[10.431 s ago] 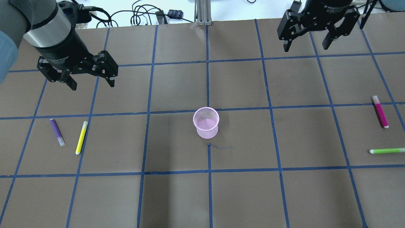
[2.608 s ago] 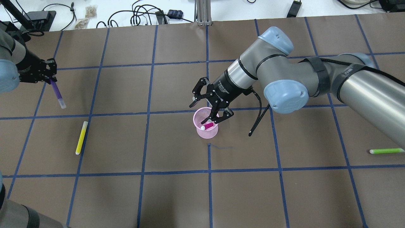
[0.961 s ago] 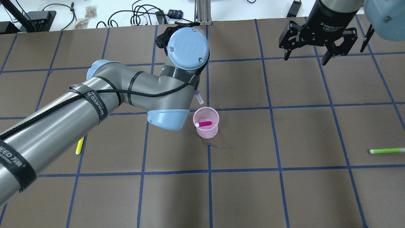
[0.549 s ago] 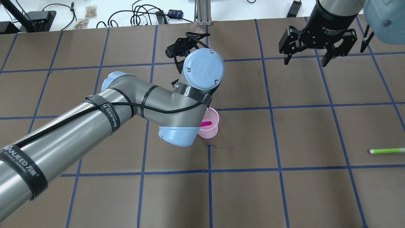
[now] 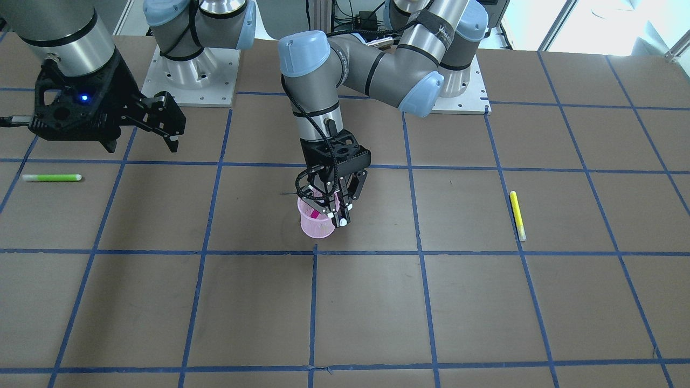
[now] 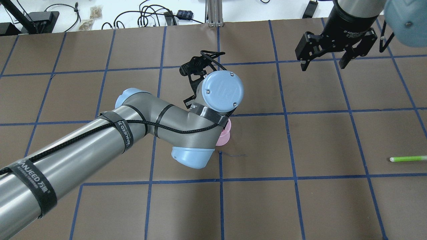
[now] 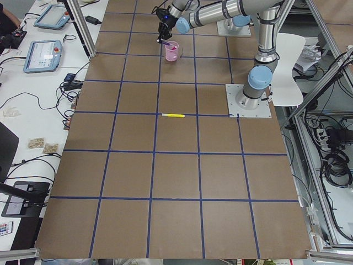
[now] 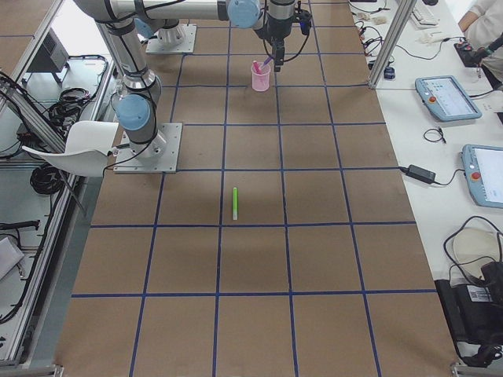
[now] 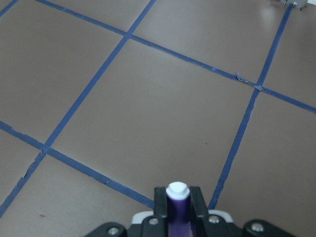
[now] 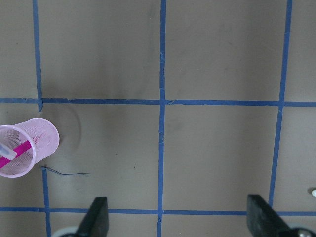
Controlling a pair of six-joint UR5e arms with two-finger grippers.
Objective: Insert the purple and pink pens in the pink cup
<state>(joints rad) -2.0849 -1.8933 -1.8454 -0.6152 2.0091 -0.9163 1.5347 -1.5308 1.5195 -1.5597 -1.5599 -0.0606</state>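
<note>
**Left gripper** (image 5: 334,214): it hangs at a slant over the pink cup (image 5: 314,226), with its fingertips about level with the rim. The cup stands upright near the middle of the table (image 5: 485,307), close to a crossing of the blue tape lines (image 5: 420,252). In the left wrist view the two fingers are clamped on the purple pen (image 9: 177,213), and the pen's white end cap points up at the camera. The pen's lower end is hidden there, so I cannot tell how far it reaches into the cup. From overhead, the left arm's wrist covers most of the cup and only a sliver of its right side shows.

**Pink pen** (image 10: 16,153): it is already inside the cup, leaning slantwise against the mesh wall. In the right wrist view a pale tip shows just beside it at the cup's left edge.

**Right gripper** (image 6: 323,66): it is raised above the table on the robot's right side, well apart from the cup. Its fingers are spread wide with nothing between them.

**Other items:** a yellow pen (image 5: 517,215) lies flat on the table on the robot's left side. A green pen (image 6: 408,158) lies flat on the robot's right side. Both are well apart from the cup.
</note>
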